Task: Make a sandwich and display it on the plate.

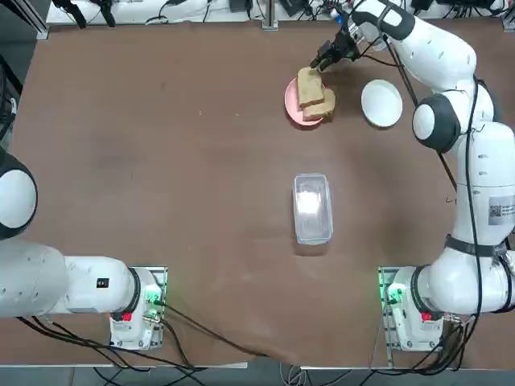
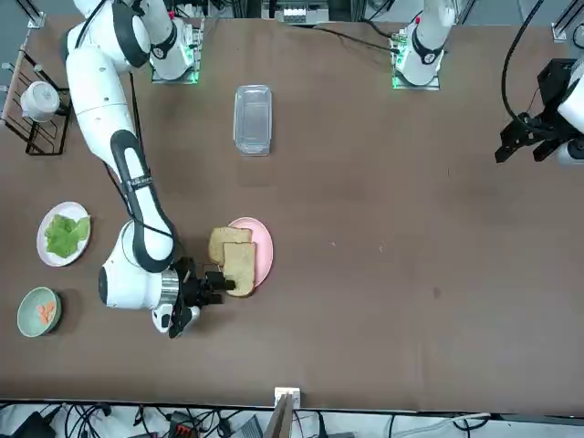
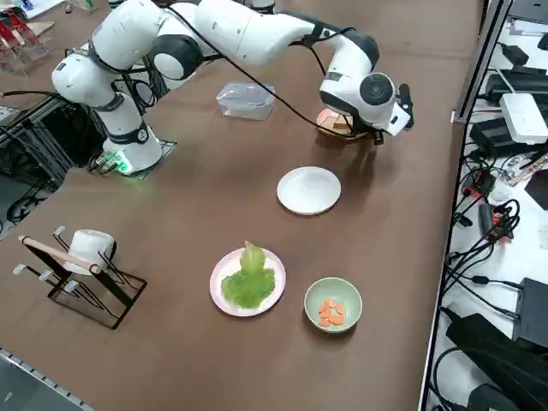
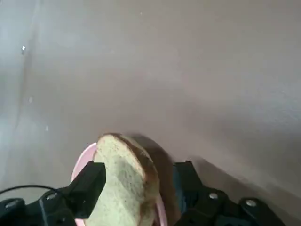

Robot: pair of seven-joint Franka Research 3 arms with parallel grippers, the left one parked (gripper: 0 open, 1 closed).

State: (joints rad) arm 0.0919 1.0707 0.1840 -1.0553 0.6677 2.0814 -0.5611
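Observation:
No sandwich is in view; its parts lie apart. Two tan toast slices [image 1: 308, 85] [image 1: 323, 104] overlap on a pink plate [image 1: 290, 104] at the far side of the table. My right gripper [image 4: 138, 172] is low at that plate's far edge, open, its fingers [image 4: 89, 183] straddling one toast slice [image 4: 124, 183], with a gap at the other finger. The white plate [image 1: 381, 103] stands bare just right of the pink one. A lettuce leaf [image 3: 249, 281] lies on another plate, beside a pale-green cup [image 3: 333, 304] with orange pieces.
A clear lidded container [image 1: 312, 207] stands mid-table. A wire rack with a white mug [image 3: 81, 261] sits at the table's right edge. Cables and devices lie beyond the far edge.

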